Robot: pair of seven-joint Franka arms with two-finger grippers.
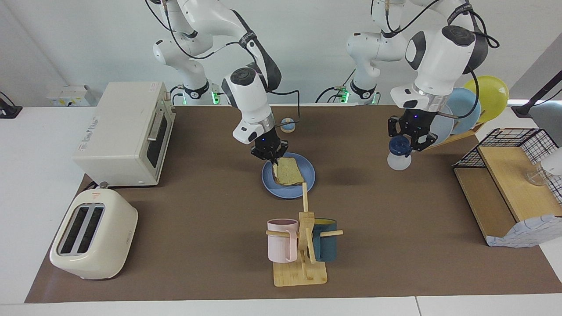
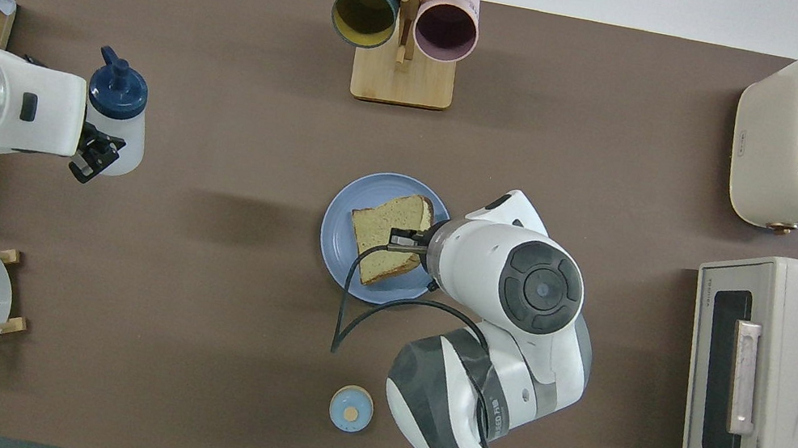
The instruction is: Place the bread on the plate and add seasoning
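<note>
The bread (image 1: pixel 290 172) (image 2: pixel 378 228) lies on the medium-blue plate (image 1: pixel 281 192) (image 2: pixel 333 245) in the middle of the mat. My right gripper (image 1: pixel 273 162) (image 2: pixel 403 239) is low over the plate's side toward the toaster oven. It is nearly shut, just above the corner of the bread. The seasoning bottle (image 1: pixel 398 161) (image 2: pixel 119 134), whitish with a navy cap, is in the air toward the left arm's end of the table. My left gripper (image 1: pixel 410 142) (image 2: pixel 94 158) holds the bottle.
A blue-and-tan bell (image 1: pixel 287 125) (image 2: pixel 351 408) sits nearer the robots than the plate. A mug rack (image 1: pixel 303 245) stands farther out. Toaster oven (image 1: pixel 127 131) and toaster (image 1: pixel 92 235) are at the right arm's end. Dish rack with plates (image 1: pixel 465 109) and wire shelf (image 1: pixel 509 184) are at the left arm's end.
</note>
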